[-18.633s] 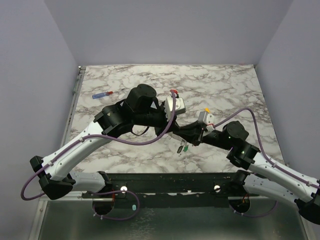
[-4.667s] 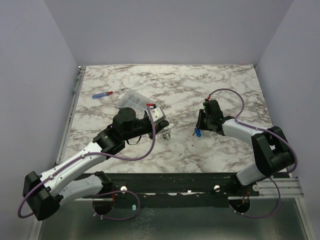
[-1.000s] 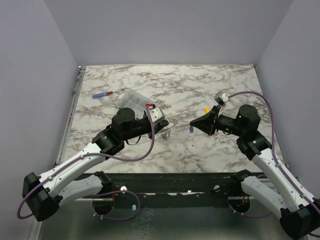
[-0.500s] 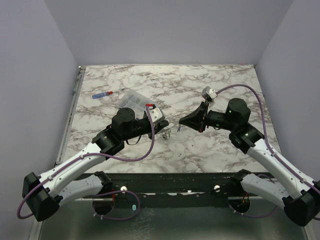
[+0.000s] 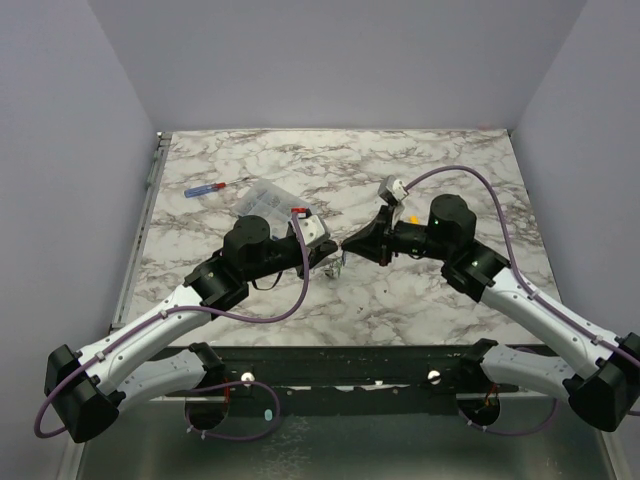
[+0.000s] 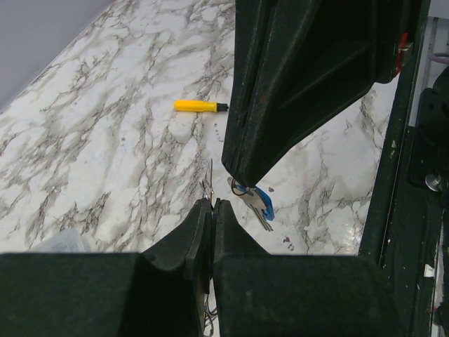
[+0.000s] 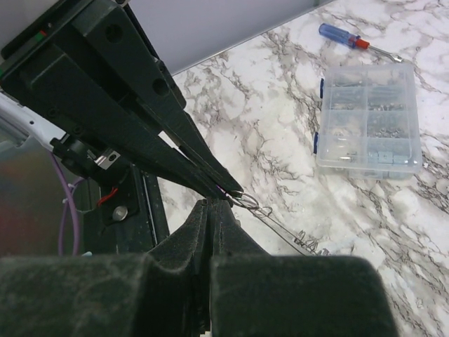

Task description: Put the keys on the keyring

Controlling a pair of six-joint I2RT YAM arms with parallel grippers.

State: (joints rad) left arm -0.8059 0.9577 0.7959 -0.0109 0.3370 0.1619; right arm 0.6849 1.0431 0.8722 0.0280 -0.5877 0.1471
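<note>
My left gripper [image 6: 212,203] is shut on the keyring [image 7: 282,222], a thin silver wire that pokes up between the fingers and runs off to the right in the right wrist view. Small keys [image 5: 334,269] hang from the wire just below the gripper [image 5: 337,256]. My right gripper [image 5: 348,246] is shut on the small ring of a blue-headed key [image 6: 259,204], which dangles from its tip [image 6: 236,181]. The two grippers' tips nearly touch above the marble table [image 5: 300,160]. In the right wrist view the key itself is hidden behind my shut fingers [image 7: 208,214].
A clear compartment box [image 5: 268,197] lies just behind the left arm, with a red-and-blue screwdriver [image 5: 210,187] farther back left. A yellow-handled tool [image 6: 200,105] lies on the marble beyond the grippers. The black base rail [image 5: 330,365] runs along the near edge.
The right arm has swung left across the table, carrying the blue key up to the left gripper's tip. The left arm and the keyring have moved lower.
</note>
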